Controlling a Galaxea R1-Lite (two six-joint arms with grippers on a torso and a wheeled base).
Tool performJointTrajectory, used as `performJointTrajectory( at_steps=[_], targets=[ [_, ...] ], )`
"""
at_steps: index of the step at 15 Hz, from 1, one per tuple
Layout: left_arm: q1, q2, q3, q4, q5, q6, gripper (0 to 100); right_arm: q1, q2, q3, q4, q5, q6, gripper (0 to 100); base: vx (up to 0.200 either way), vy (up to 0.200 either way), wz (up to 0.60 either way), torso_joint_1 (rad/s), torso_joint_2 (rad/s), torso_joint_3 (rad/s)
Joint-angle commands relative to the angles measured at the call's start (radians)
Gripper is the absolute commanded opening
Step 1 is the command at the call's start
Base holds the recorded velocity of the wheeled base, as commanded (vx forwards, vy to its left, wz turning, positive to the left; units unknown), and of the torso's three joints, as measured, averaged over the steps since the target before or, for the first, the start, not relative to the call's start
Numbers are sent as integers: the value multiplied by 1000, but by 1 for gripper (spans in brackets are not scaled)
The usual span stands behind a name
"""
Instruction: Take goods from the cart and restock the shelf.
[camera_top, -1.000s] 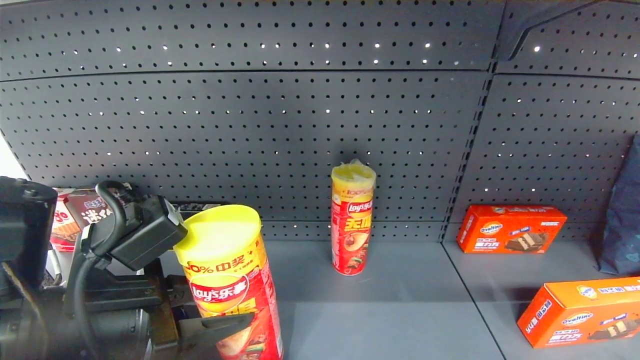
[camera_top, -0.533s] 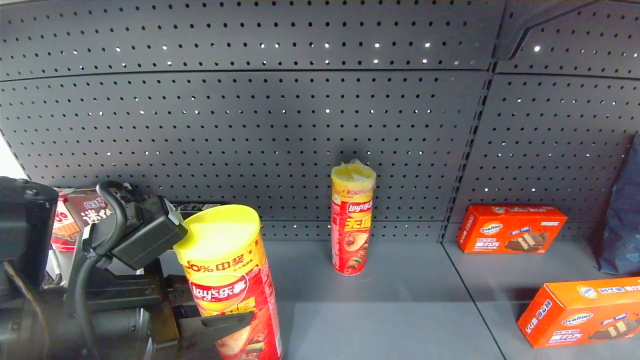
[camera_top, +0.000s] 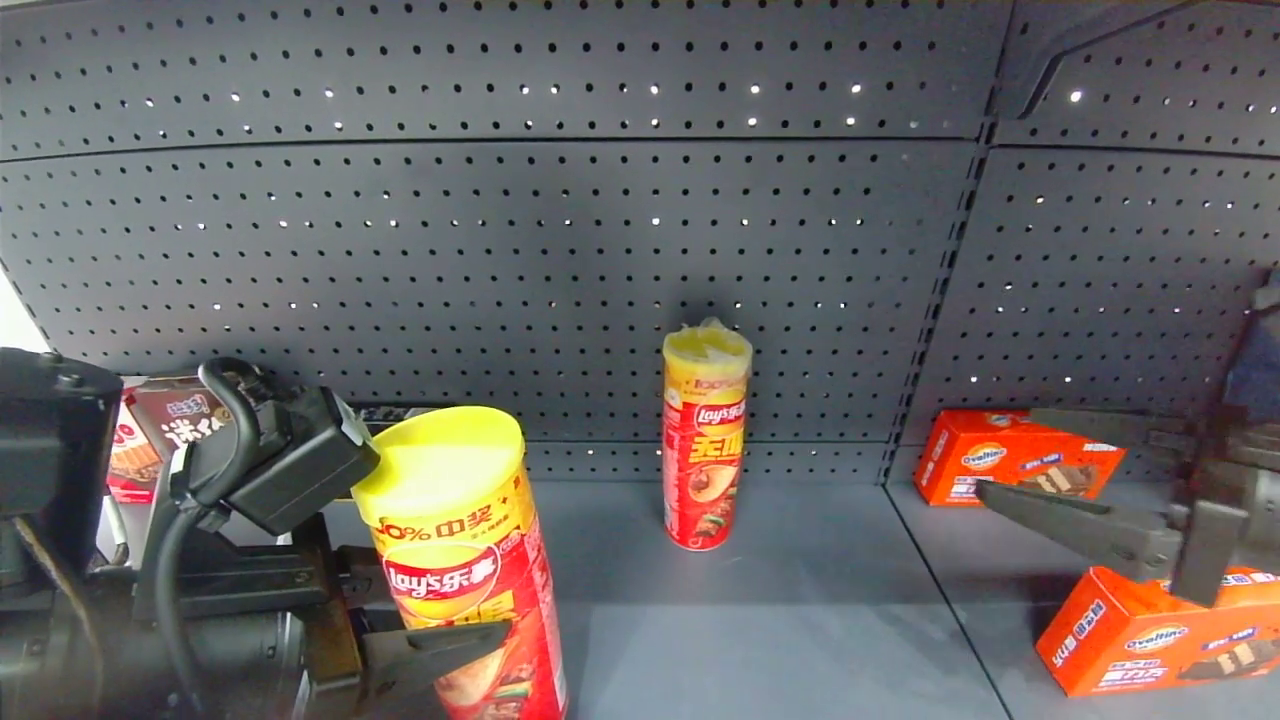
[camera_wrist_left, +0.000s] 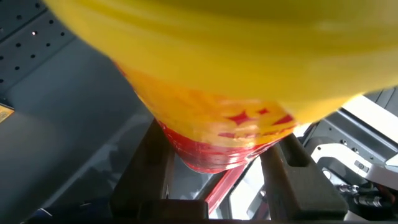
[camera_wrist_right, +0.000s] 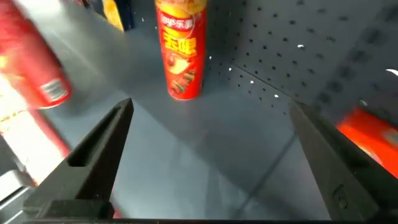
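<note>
Head view, far left: small snack boxes (camera_top: 150, 430) are sitting at the back of the shelf deck (camera_top: 800, 620), partly hidden behind the left arm. The left gripper (camera_top: 450, 650) is clamping the held chips can (camera_top: 455, 540) low on its body, yellow lid up and near upright. The left wrist view is showing the held chips can (camera_wrist_left: 217, 124) squeezed between both fingers of the left gripper (camera_wrist_left: 217, 180). Its base is lying out of frame, so contact with the deck cannot be told.

Judgement: the placing step is in hand. Doing it well is meaning keeping the can vertical, lowering until the base is bearing flat, then releasing without dragging the tall body over.

Moving right, a standing chips can (camera_top: 705, 440) is waiting upright near the pegboard back panel (camera_top: 500, 250), well apart from the held one. Bare deck is lying between and in front of them, giving room for a neighbouring spot.

Further right, two orange boxes are occupying the next bay: the rear box (camera_top: 1010, 455) and the front box (camera_top: 1150, 640). The right gripper (camera_top: 1010, 452) is hovering above them, spread wide and carrying nothing. The right wrist view is framing the standing chips can (camera_wrist_right: 181, 50) beyond the parted right gripper (camera_wrist_right: 210, 109).
</note>
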Motion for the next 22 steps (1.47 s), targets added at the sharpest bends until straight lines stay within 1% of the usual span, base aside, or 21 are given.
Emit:
performJointTrajectory(
  at_steps=[1, 4, 5, 7, 11, 12, 15, 17, 20, 22],
  targets=[
    [0, 3, -1, 0, 0, 0, 0, 22, 194, -75, -28, 1, -15, 100, 0, 0, 0, 0, 0, 0],
    [-1, 5, -13, 0, 0, 0, 0, 23, 319, -123, -45, 3, -73, 100, 0, 0, 0, 0, 0, 0],
    [-1, 11, -19, 0, 0, 0, 0, 29, 349, -140, -57, 4, -73, 100, 0, 0, 0, 0, 0, 0],
    [2, 17, -34, 1, 1, 0, 0, 37, 405, -163, -97, 64, -75, 100, 0, 0, 0, 0, 0, 0],
    [3, 19, -44, 1, 1, 0, 0, 58, 494, -203, -141, 119, -75, 100, 0, 0, 0, 0, 0, 0],
    [2, 19, -44, 1, 1, 0, 0, 58, 507, -204, -152, 159, -75, 100, 0, 0, 0, 0, 0, 0],
    [3, 19, -47, 0, 1, 0, 0, 57, 550, -207, -184, 175, -75, 100, 0, 0, 0, 0, 0, 0],
    [3, 19, -48, 0, 0, 0, 0, 60, 603, -233, -226, 221, -76, 100, 0, 0, 0, 0, 0, 0],
    [3, 19, -53, 0, 0, 0, 0, 63, 657, -266, -244, 236, -78, 100, 0, 0, 0, 0, 0, 0],
    [5, 19, -54, 0, 0, 0, 0, 65, 689, -282, -261, 267, -78, 100, 0, 0, 0, 0, 0, 0]
  ],
)
